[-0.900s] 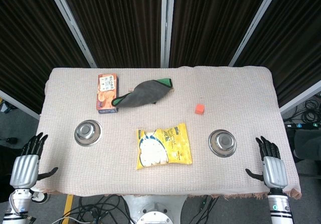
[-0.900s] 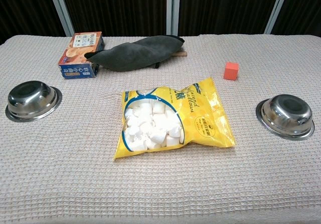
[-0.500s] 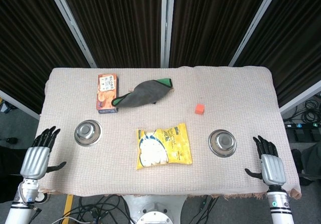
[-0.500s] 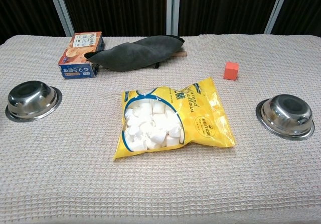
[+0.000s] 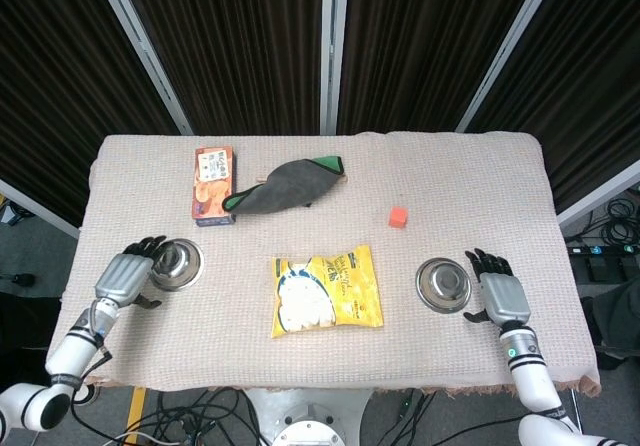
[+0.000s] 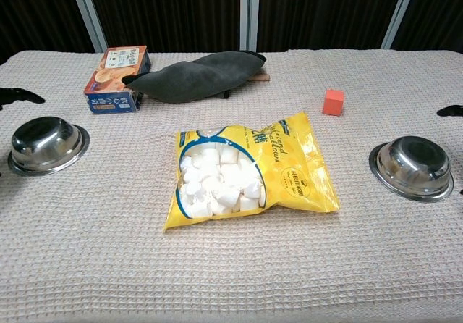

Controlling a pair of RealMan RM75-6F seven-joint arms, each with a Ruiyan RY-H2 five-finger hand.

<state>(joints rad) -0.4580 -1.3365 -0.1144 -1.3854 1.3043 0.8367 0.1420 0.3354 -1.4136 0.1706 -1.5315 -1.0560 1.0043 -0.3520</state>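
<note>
Both hands have moved in over the table since the earlier frames, when they hung off its lower corners. The left hand, at lower left of the head view, now lies just beside the left bowl, fingers apart and holding nothing; its fingertips now poke in at the chest view's left edge. The right hand, at lower right, sits just beside the right bowl, also spread and empty.

At centre lies the yellow marshmallow bag, full of white marshmallows. Above it, the dark cloth pouch overlaps the biscuit box at upper left. Both steel bowls hold nothing. The small orange cube sits right of centre.
</note>
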